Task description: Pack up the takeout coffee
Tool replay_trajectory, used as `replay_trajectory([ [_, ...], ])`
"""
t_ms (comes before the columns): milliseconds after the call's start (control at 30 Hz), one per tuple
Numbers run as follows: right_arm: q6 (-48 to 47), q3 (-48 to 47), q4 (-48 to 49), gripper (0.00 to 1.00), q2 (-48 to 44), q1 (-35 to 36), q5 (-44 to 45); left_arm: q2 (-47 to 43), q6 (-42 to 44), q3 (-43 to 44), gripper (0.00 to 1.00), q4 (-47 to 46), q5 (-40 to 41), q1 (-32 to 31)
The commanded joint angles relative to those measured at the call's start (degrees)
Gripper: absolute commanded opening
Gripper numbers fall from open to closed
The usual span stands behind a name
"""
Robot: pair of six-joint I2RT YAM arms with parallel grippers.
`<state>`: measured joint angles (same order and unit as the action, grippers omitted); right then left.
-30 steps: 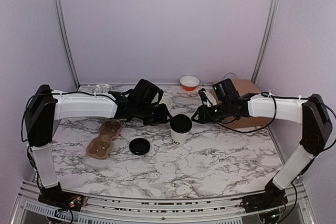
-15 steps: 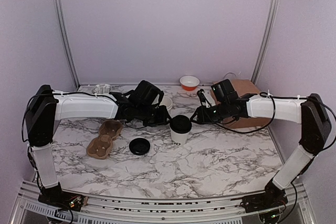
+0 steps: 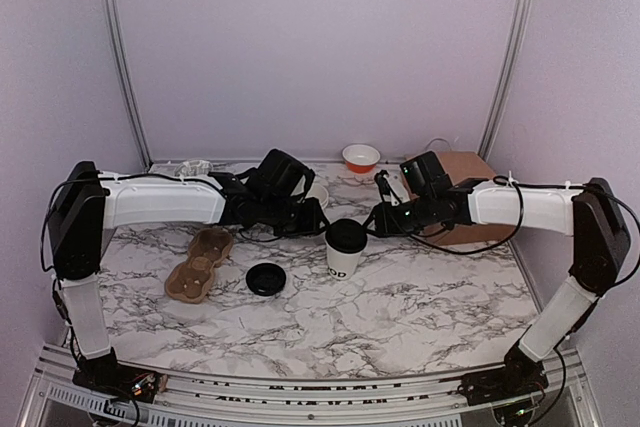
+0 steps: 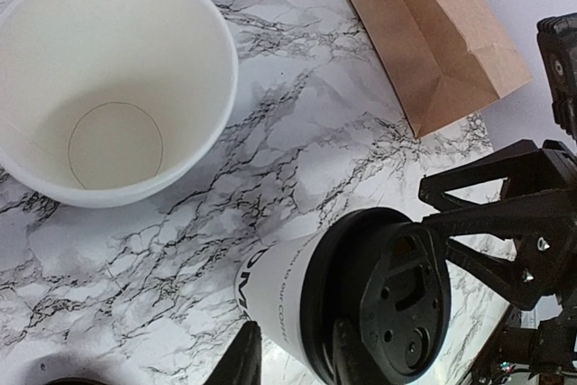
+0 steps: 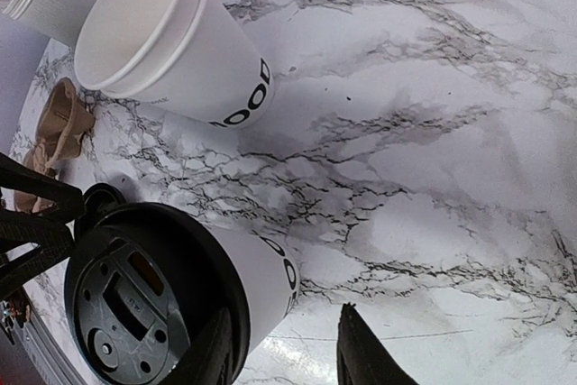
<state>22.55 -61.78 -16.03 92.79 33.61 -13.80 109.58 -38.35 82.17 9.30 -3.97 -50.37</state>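
**Top view:** The takeout coffee (image 3: 345, 245) stands upright at mid-table with its lid fitted. It is flanked by the left gripper (image 3: 312, 218) and the right gripper (image 3: 377, 220), and both are seen touching its lid. A cup carrier (image 3: 200, 264) lies to the left and a paper bag (image 3: 462, 179) at the far right. Either is judged a possible destination.

**Left wrist view:** The fingers (image 4: 242, 360) are parted and nothing is held. The coffee sits against 1 of them.

**Right wrist view:** The fingers (image 5: 359, 353) are spread and empty. The coffee is overlapped by 1 finger and is not centred between the 2, so realignment is judged necessary.
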Motion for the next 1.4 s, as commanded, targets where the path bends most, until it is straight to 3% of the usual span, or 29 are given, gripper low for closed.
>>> replay_trajectory([
  [0, 0.3, -2.3, -1.2, 0.38, -1.4, 0.3, 2.1, -2.2, 0.7, 1.5, 0.29, 2.1, 0.5, -0.4],
  [500, 0.1, -2.7, -1.5, 0.46, -3.1, 1.2, 0.7, -3.8, -1.0, -0.9, 0.29, 2.7, -0.2, -0.9],
  [1367, 1.7, 0.6, -1.2, 0.44, -5.3, 1.8, 0.2, -2.7, -3.0, -0.6, 0.25, 5.0, 0.0, -1.8],
])
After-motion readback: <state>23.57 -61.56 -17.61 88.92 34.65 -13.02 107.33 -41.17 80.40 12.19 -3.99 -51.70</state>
